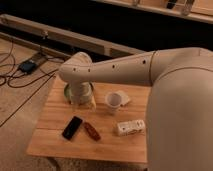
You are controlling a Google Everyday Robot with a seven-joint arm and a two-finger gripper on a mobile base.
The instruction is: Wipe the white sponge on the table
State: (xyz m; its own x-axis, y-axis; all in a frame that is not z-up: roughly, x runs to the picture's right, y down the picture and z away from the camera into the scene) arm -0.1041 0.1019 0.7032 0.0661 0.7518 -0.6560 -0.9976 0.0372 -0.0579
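Observation:
The white sponge [125, 99] is a thin off-white pad lying flat on the table [107, 146], just behind and right of a white cup [114, 102]. My arm reaches in from the right across the back of the wooden top. Its gripper [82, 101] points down over the table's back left part, about a cup's width left of the cup and apart from the sponge. The gripper is open, and I see nothing held in it.
A black phone [72, 127] and a brown oblong item [91, 131] lie at the front left. A thicker white block with dark marks [131, 127] lies at the front right. Cables and a dark box [27, 65] are on the floor to the left.

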